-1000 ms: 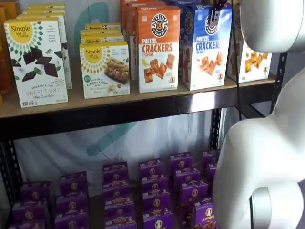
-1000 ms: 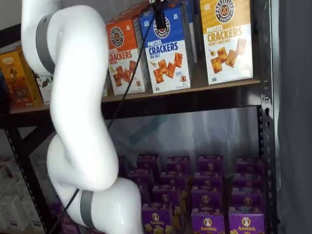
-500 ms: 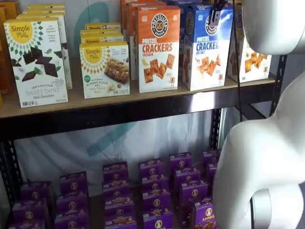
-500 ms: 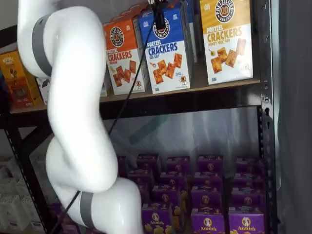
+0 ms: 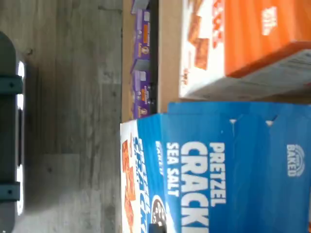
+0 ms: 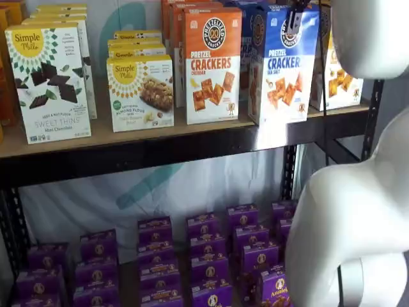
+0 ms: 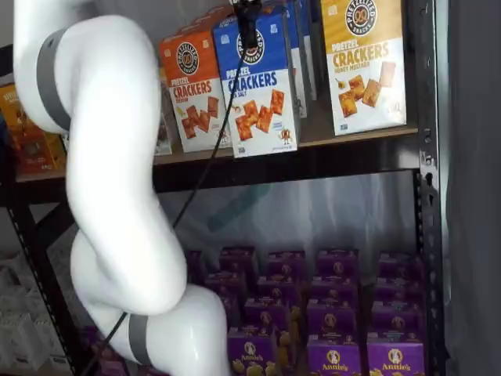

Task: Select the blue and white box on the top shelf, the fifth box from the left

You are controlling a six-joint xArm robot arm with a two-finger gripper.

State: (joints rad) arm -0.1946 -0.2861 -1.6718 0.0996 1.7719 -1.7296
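A: What do we see from the wrist view?

B: We see the blue and white box close up, turned sideways, its "PRETZEL" and "SEA SALT" lettering readable, beside an orange carton. Purple boxes lie beyond the shelf edge.

A: And in both shelf views?

B: We find the end effector closed on the blue and white box's upper edge, black fingers pinching it. The box's base juts past the black front rail of the top shelf, between the orange carton and a yellow-topped carton.
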